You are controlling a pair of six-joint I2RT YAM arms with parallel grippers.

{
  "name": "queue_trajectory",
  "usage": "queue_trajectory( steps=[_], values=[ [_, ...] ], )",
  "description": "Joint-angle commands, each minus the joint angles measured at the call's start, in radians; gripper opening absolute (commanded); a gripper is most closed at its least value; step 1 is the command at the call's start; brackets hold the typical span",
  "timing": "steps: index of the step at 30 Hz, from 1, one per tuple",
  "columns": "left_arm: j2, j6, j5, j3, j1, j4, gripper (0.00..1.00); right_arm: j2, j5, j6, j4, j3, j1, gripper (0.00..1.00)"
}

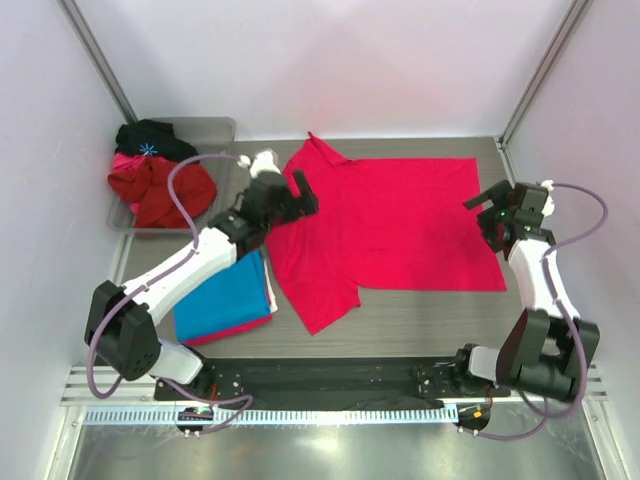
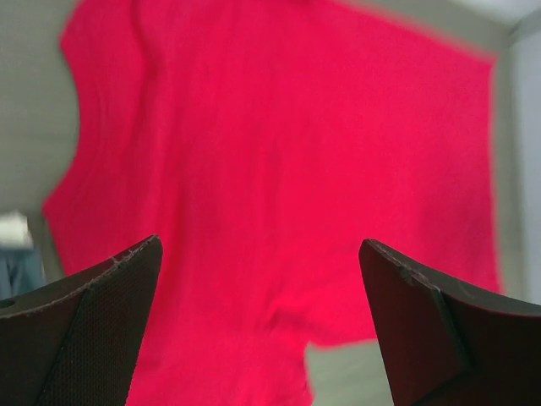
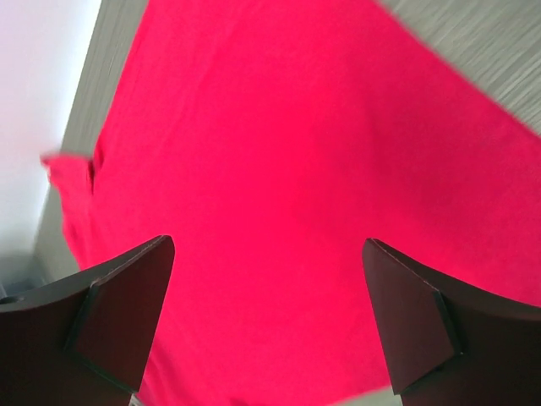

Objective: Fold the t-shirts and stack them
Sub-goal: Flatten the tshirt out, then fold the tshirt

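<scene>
A bright crimson-pink t-shirt (image 1: 390,225) lies spread flat in the middle of the table, one sleeve at the near left and one at the far left. It fills the left wrist view (image 2: 279,152) and the right wrist view (image 3: 296,169). My left gripper (image 1: 298,190) is open and empty above the shirt's left edge. My right gripper (image 1: 482,198) is open and empty above the shirt's right edge. A folded bright blue t-shirt (image 1: 225,298) lies at the near left on a folded pink-red one whose edge (image 1: 272,290) shows.
A clear bin (image 1: 215,130) at the back left holds several crumpled garments, dark red (image 1: 160,190) and black (image 1: 150,135). White walls with metal posts close the back and sides. A black rail runs along the near edge.
</scene>
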Motion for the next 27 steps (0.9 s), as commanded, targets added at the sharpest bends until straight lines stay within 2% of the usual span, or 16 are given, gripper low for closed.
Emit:
queue_trajectory(
  steps=[1,4,7,11,14,15,16,20,23,27],
  values=[
    [-0.068,0.009,-0.097,-0.046,-0.118,-0.116,1.0,-0.135,0.082,-0.1,-0.066,-0.027,0.058,1.0],
    [-0.112,-0.011,-0.182,-0.079,-0.192,-0.198,1.0,-0.198,0.19,-0.106,-0.155,-0.056,0.065,1.0],
    [-0.158,-0.105,-0.188,-0.154,-0.189,-0.222,1.0,-0.262,0.23,-0.059,-0.218,-0.091,0.048,0.97],
    [-0.242,-0.079,-0.071,-0.269,-0.192,-0.115,1.0,-0.293,0.227,-0.051,-0.228,-0.149,0.019,0.95],
    [-0.307,-0.088,-0.029,-0.32,-0.207,-0.102,0.95,-0.278,0.305,-0.04,-0.263,-0.154,0.012,0.91],
    [-0.313,-0.088,-0.017,-0.323,-0.21,-0.11,0.94,-0.264,0.375,-0.026,-0.275,-0.154,0.008,0.89],
    [-0.319,-0.088,-0.004,-0.321,-0.22,-0.136,0.93,-0.257,0.385,-0.02,-0.286,-0.156,0.0,0.85],
    [-0.321,-0.082,0.026,-0.333,-0.263,-0.157,0.92,-0.204,0.361,-0.008,-0.283,-0.15,-0.055,0.82],
    [-0.306,-0.083,0.036,-0.364,-0.321,-0.139,0.91,-0.139,0.344,0.01,-0.249,-0.166,-0.119,0.75],
    [-0.309,-0.077,0.043,-0.392,-0.338,-0.113,0.91,-0.102,0.393,0.015,-0.237,-0.151,-0.143,0.74]
  ],
)
